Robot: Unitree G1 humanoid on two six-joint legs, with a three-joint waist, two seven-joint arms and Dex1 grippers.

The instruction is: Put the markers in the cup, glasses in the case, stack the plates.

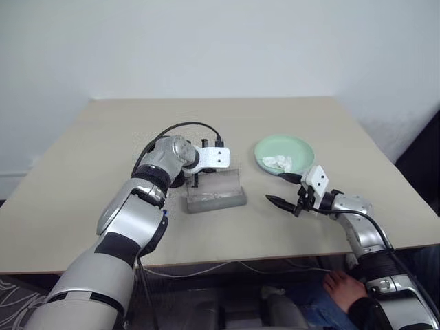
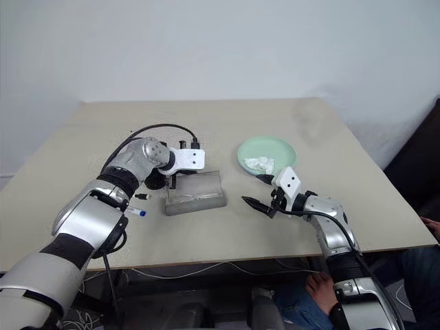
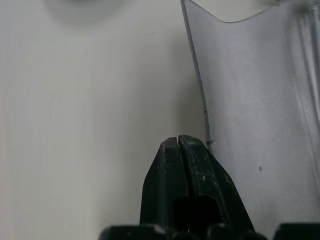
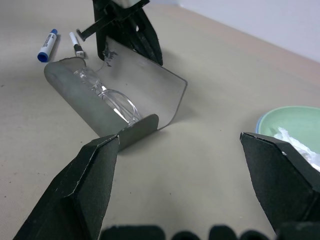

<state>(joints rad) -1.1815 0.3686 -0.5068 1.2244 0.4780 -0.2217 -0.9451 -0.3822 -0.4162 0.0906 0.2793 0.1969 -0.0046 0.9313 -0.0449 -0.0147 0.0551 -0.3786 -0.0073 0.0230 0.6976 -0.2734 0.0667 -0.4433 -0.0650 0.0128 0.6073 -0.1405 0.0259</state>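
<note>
The grey case (image 1: 214, 196) lies open in front of me with its lid standing up. The clear glasses (image 4: 107, 97) lie inside it. My left gripper (image 3: 178, 142) is shut with nothing in it, its tips at the lid's (image 3: 250, 100) far edge. To the case's left lie the black-ended marker (image 2: 141, 196) and the blue-ended marker (image 2: 137, 212). The mint green plate (image 1: 284, 152) sits to the right, and a bluish rim (image 4: 258, 121) shows under it. My right gripper (image 1: 276, 188) hovers open between case and plate. A dark shape (image 2: 155, 181) under my left wrist may be the cup.
A crumpled white tissue (image 1: 278, 162) lies on the green plate. The tan table (image 1: 206, 124) stretches bare toward the white wall behind. A person's hand (image 1: 342, 285) shows below the table's front edge at the right.
</note>
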